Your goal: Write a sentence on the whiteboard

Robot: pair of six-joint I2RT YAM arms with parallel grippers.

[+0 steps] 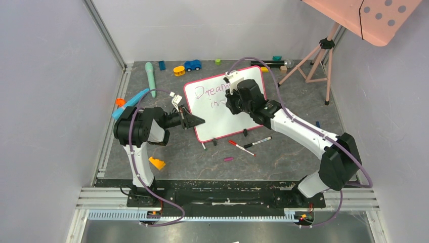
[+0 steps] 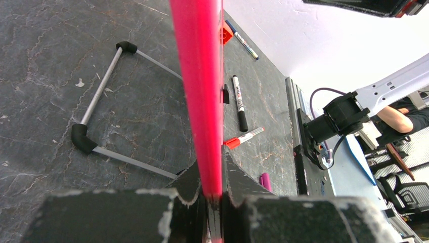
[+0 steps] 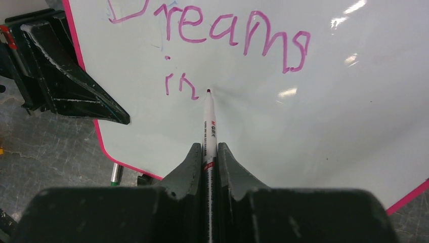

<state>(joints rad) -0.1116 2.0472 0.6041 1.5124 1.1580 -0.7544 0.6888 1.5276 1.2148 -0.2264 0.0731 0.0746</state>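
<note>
At the whiteboard's left edge the left gripper point(image 2: 212, 195) is clamped narrow on the pink-red frame, steadying it. The whiteboard point(image 1: 217, 126) stands propped mid-table, its face toward the arms. On its upper left the sentence point(image 3: 227, 35) reads "Dreams", with "in" begun beneath. Just right of that "in" the tip of a marker point(image 3: 209, 121) meets the whiteboard's surface, seemingly touching. The right gripper point(image 3: 207, 152), over the whiteboard's middle, is closed tight on the marker's barrel. Spare markers point(image 1: 242, 147) lie just in front of the whiteboard's near edge. The next letter wants light, even pressure, since a hard push would likely rock the whiteboard against the left grip or skid the tip. Strokes should probably begin close beside the "n", on its baseline, and match its size.
</note>
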